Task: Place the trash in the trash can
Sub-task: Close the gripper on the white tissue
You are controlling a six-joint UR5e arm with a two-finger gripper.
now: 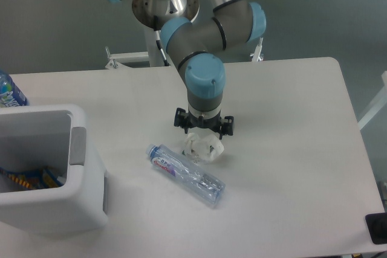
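Now fingers (203, 132) spread above white wad (204, 148)

A small white creased wad (204, 148) lies on the table near the middle of the frame, partly covered from above. Just below and left of it a clear plastic bottle (186, 174) with a red-and-purple label lies on its side, slanting from upper left (its cap end) to lower right. At the lower left stands the trash can (75, 191), a white boxy bin with thick walls, rounded corners and a grey rim panel; coloured scraps show inside.
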